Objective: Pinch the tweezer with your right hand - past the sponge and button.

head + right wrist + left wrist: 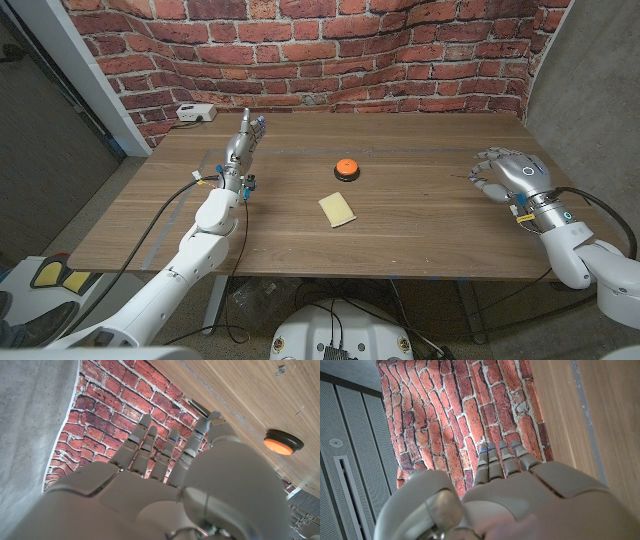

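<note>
The wooden bench (420,225) runs wide under a brick wall (330,50), and its biggest fittings are the two arms. The left robot hand (243,140) stands far out on the bench's left side, fingers straight and close together, holding nothing. The right robot hand (505,172) hovers at the right side, its fingers curled loosely apart with the thumb tucked toward them.

Near the middle lies the yellow sponge (337,208), and just beyond it sits the orange button (345,168) on its dark base; the two are close but apart. A white box (194,113) rests at the far left corner by the wall.

The tweezer (471,179) seems to be the thin dark sliver at the right hand's fingertips, though it is too small to be sure, and whether the fingers have closed on it cannot be told. By that reading the reach is made and the pinch itself remains to be confirmed or done.
</note>
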